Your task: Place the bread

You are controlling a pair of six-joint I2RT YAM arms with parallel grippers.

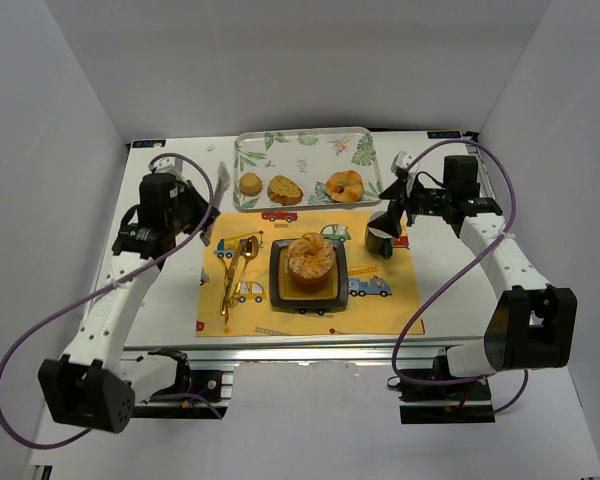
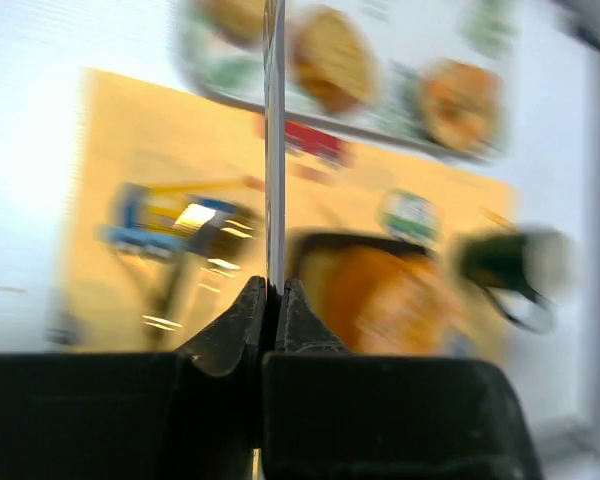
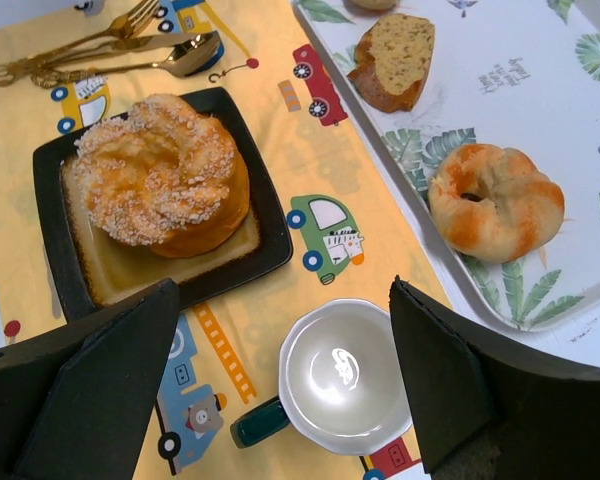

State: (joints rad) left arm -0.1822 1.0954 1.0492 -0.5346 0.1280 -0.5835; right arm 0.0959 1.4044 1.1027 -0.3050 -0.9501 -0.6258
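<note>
The bread (image 1: 310, 258), a tall golden bun with a pale-flecked swirled top, sits on a black square plate (image 1: 278, 275) in the middle of the yellow placemat. It also shows in the right wrist view (image 3: 160, 175) and, blurred, in the left wrist view (image 2: 380, 295). My left gripper (image 1: 209, 230) is left of the plate, shut on a thin silver knife-like blade (image 2: 274, 150) that stands up from the jaws. My right gripper (image 1: 398, 205) is open and empty above a dark green mug (image 3: 345, 375), right of the plate (image 3: 270, 250).
A leaf-patterned tray (image 1: 365, 150) at the back holds a small bun (image 1: 250, 183), a toast slice (image 1: 284, 190) and a glazed donut (image 1: 345, 185). Gold cutlery (image 1: 230, 275) lies on the placemat (image 1: 380, 310) left of the plate. The mug (image 1: 382, 238) stands right of it.
</note>
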